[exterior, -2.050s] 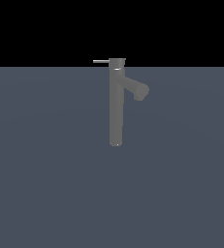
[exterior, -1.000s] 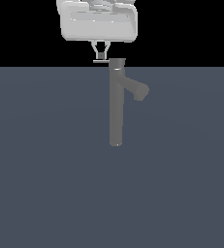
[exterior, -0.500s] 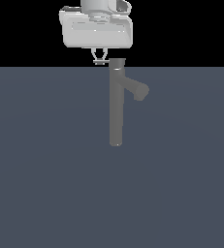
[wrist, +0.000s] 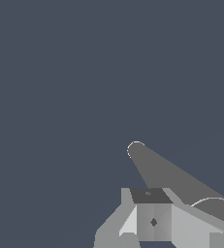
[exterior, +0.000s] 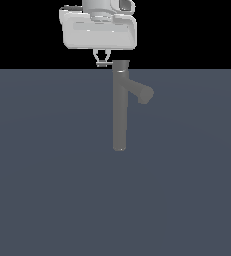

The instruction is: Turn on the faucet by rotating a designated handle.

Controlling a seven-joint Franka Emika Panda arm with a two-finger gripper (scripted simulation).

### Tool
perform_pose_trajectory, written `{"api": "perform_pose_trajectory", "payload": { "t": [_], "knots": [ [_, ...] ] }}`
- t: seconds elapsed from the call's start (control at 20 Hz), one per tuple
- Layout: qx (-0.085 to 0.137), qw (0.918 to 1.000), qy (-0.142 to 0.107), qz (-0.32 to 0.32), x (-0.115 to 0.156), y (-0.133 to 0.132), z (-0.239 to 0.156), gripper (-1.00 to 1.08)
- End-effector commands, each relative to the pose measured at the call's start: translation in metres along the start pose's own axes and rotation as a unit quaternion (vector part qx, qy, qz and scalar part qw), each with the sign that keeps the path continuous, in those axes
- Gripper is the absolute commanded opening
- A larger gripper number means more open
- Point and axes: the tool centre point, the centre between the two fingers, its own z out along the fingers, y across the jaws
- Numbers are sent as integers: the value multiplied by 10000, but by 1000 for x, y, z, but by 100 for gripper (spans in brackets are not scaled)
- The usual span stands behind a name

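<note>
Tall slim dark grey cylindrical faucet (exterior: pixel 119 110) standing on blue-grey surface (exterior: pixel 47 175). White tool (exterior: pixel 102 61) pinching thin light grey handle (exterior: pixel 105 64) beside cap.

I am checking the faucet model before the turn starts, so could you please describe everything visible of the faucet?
The faucet is a tall, slim, dark grey column that looks like matte metal, standing upright on the grey surface. A short angled spout stub branches toward the exterior view's right. A short cap tops it, with the thin light grey handle sticking out to the exterior view's left, where the gripper sits on it.
</note>
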Motion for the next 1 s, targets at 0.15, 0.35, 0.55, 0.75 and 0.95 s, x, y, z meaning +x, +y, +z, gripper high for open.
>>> {"api": "perform_pose_trajectory", "payload": {
  "t": [0.15, 0.35, 0.55, 0.75, 0.95],
  "knots": [
    [0, 10000, 1, -1, -16, -5, 0, -100],
    [0, 10000, 1, -1, -28, -8, 0, -100],
    [-9, 10000, 47, -23, -26, -10, 0, -100],
    [-6, 10000, 35, -17, -40, -4, 0, -100],
    [-4, 10000, 22, -12, -54, 2, 0, -100]
  ]
}}
